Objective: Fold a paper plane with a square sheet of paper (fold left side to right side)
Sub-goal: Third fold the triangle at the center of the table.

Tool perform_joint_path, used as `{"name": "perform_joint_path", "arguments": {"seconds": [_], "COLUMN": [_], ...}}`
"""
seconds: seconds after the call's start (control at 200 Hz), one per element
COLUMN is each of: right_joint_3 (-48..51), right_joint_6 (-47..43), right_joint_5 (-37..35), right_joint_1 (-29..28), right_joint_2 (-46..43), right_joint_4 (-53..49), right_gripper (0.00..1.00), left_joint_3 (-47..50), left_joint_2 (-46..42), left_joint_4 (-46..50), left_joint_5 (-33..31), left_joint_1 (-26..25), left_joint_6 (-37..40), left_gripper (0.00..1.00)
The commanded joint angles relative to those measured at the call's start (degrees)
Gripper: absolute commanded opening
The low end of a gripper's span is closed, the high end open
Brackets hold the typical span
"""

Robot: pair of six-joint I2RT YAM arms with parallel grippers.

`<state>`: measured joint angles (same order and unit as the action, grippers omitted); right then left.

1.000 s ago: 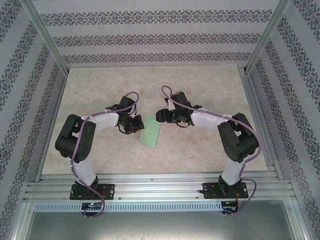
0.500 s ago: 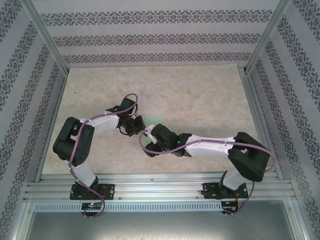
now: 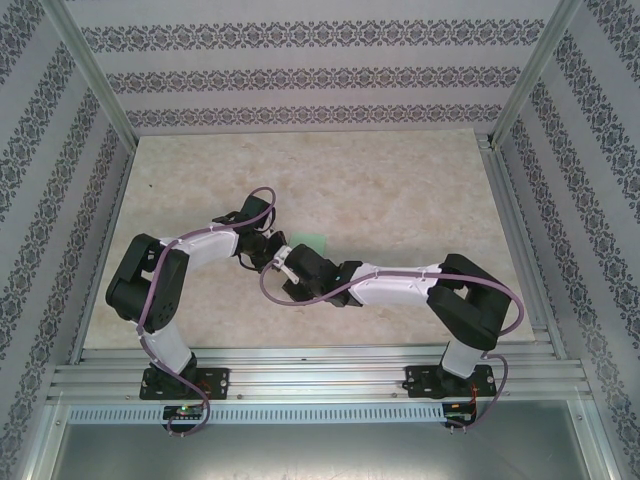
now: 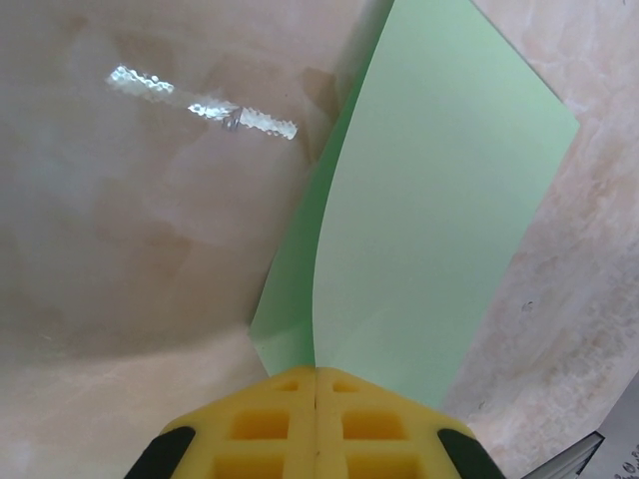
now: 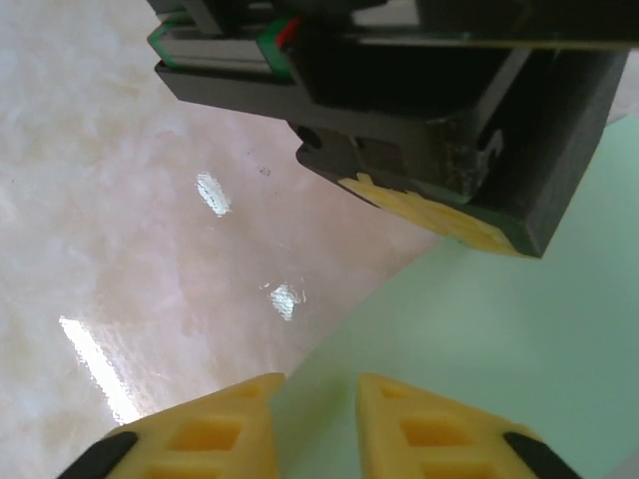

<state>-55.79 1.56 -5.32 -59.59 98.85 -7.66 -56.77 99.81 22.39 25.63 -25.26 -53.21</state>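
The right arm (image 3: 400,285) has swung in from its own side and now lies low across the near half of the bench (image 3: 400,180). Its end effector (image 5: 318,391) has come almost nose to nose with the left end effector (image 4: 316,384). A second ago the sheet (image 4: 429,220) lay in plain sight from above; now the arm covers most of it, leaving a green corner about the middle of the bench.

The left end effector is pinched tight on the sheet's left edge, where two layers meet and the upper one bows up. The right one's fingers stand a narrow gap apart over the sheet's curved edge, holding nothing that I can see. My guess is it has come to take or press the fold, so the left-to-right fold looks under way, not creased flat.

The bench is pale, glossy marbled stone throwing back the lights. Patterned wallpaper (image 3: 300,70) closes three sides, with aluminium posts (image 3: 85,70) at the corners.
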Motion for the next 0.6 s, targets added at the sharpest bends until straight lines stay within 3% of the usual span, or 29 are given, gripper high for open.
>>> {"name": "perform_joint_path", "arguments": {"seconds": [0.0,0.035,0.305,0.435,0.595], "right_joint_3": [0.0,0.4,2.4,3.4,4.5], "right_joint_6": [0.3,0.5,1.8,2.6,3.5], "right_joint_5": [1.0,1.5,6.6,8.9,9.5], "right_joint_1": [0.5,0.9,3.2,4.2,4.8], "right_joint_2": [-1.2,-1.6,-3.5,-3.9,-4.1], "right_joint_4": [0.0,0.0,0.8,1.5,2.5], "right_gripper": [0.05,0.00,0.00,0.00,0.00], "left_joint_3": [-1.3,-1.6,-5.6,-9.5,-15.2], "left_joint_2": [-1.2,-1.5,-6.8,-6.0,2.3], "left_joint_4": [2.2,2.7,12.0,13.3,9.5], "left_joint_5": [-0.4,-0.6,-4.7,-3.9,3.9], "left_joint_1": [-0.4,-0.4,3.0,4.0,2.9], "left_joint_6": [2.0,2.6,11.4,15.3,17.6], "left_gripper": [0.08,0.12,0.47,0.47,0.38]}}
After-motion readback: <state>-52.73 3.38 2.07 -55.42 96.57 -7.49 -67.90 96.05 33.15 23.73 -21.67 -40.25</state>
